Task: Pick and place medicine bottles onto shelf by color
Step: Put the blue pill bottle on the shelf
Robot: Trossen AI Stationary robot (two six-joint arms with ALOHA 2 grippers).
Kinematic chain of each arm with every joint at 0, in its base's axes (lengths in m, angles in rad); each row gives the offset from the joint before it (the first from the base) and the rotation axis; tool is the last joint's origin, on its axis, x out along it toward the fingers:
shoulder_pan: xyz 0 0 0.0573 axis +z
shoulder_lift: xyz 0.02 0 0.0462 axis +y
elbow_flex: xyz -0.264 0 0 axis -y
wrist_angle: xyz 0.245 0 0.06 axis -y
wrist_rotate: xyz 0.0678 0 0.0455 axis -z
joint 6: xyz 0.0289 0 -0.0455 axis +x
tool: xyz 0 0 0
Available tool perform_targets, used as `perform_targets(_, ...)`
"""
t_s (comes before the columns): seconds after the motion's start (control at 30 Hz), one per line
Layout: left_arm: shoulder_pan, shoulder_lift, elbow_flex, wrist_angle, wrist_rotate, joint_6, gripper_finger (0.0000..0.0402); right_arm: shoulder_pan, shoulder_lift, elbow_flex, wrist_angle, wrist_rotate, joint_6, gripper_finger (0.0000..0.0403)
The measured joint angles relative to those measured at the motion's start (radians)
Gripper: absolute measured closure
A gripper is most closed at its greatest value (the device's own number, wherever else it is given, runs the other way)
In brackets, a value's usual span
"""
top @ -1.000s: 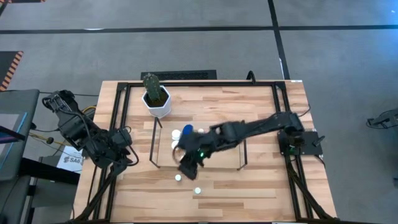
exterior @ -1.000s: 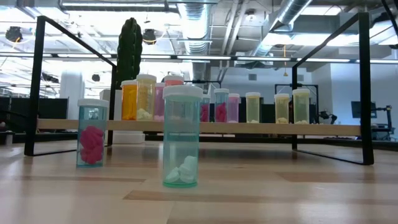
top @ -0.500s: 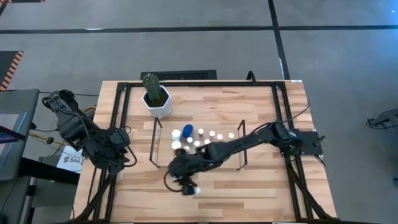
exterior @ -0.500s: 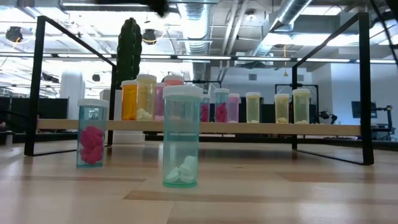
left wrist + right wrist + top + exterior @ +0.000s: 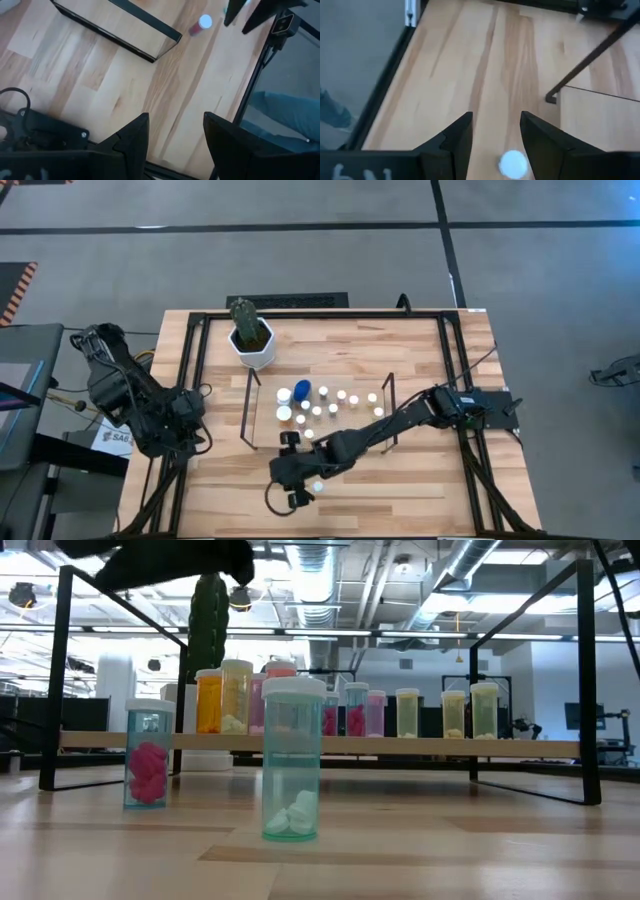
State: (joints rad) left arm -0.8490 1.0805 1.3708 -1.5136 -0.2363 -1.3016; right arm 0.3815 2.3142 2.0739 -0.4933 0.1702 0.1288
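From above I see my right arm stretched across the wooden table [image 5: 420, 350], its right gripper [image 5: 292, 485] hanging over the bare boards in front of the shelf [image 5: 318, 430], close to a loose white-capped bottle [image 5: 318, 486]. In the right wrist view the other loose bottle's cap [image 5: 512, 163] sits between the two dark fingers [image 5: 455, 145], which stand apart with a clear gap and hold nothing. The shelf, a low light-wood platform with dark upright frames at its short ends, carries a cluster of small bottles [image 5: 330, 402], among them one with a blue cap [image 5: 302, 390]. At table level I see two bottles standing on the table itself, in front of the shelf: one holding pink pills [image 5: 148, 754] and, nearer the camera, a teal one with white pills [image 5: 292, 760]; behind them a row of bottles [image 5: 400, 712] lines the shelf board. A cactus in a white pot [image 5: 252, 338] stands near the shelf's far left corner. My left arm waits at the table's left edge; the left gripper [image 5: 175, 137] has its fingers parted and empty, looking over the boards toward a pink bottle [image 5: 200, 25] well away from it.
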Motion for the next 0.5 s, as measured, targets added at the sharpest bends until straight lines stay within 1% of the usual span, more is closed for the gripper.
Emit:
perform_targets(0.07, -0.005, -0.001, 0.0, 0.0, -0.008, -0.001, 0.0228, 0.001, -0.002, 0.002, -0.012, 0.011, 0.002, 0.0217)
perform_targets(0.33, -0.006, 0.0, 0.0, 0.002, -0.016, -0.027, 0.0228, -0.012, -0.002, 0.0, -0.172, 0.01, 0.055, 0.0217)
perform_targets(0.5, -0.006, -0.001, 0.0, 0.001, -0.036, -0.048, 0.0228, -0.01, -0.002, -0.001, -0.195, 0.01, 0.05, 0.0217)
